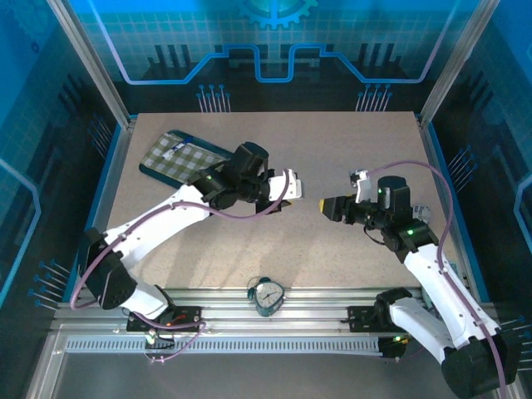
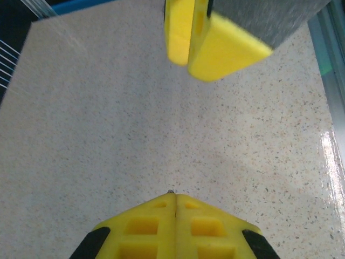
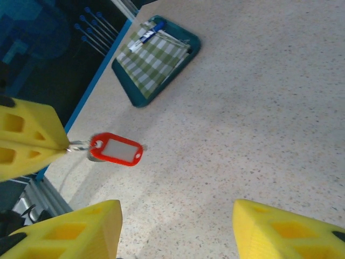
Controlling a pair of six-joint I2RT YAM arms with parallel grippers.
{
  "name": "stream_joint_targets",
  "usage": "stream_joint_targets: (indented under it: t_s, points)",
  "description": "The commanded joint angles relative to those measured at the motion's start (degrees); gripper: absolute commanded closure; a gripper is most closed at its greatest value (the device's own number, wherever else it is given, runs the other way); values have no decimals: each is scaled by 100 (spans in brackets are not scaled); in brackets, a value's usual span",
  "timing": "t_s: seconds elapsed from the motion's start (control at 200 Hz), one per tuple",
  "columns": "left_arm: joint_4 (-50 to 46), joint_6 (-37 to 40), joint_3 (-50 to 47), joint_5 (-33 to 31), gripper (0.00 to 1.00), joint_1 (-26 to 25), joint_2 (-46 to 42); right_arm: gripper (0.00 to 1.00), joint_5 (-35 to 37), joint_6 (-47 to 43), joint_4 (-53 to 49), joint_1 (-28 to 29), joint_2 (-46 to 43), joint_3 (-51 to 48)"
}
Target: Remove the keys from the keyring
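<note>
Here our left gripper [image 3: 56,144], jaws clamped on its thin ring, dangles the keyring [image 3: 116,149] above the table [image 3: 259,108]; our right gripper [image 3: 175,229] hovers just right, jaws apart. We fear grabbing the tag, not the key [image 3: 93,157], yanks everything free.

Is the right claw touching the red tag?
Apart. The right wrist view shows bare table between the red tag and the right claw's open fingers.

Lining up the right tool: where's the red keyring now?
Right wrist view, left side: the keyring hangs from the tip of the shut left tool, with the checked tray beyond it.
</note>
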Motion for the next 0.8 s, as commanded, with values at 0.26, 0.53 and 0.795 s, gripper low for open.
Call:
stream_joint_targets:
  t_s: [0.26,0.53,0.795]
  points:
    - [-228,753,-407,-166,100,-2,1116,42,550,252,-435,-385,-442,-564]
    - [-385,1189,295,-310,100,-44,2166,42,318,457,-478,-848,-389,-762]
    - [-423,1497,1199,-301,91,-146,3044,42,371,448,-712,-884,-350,-700]
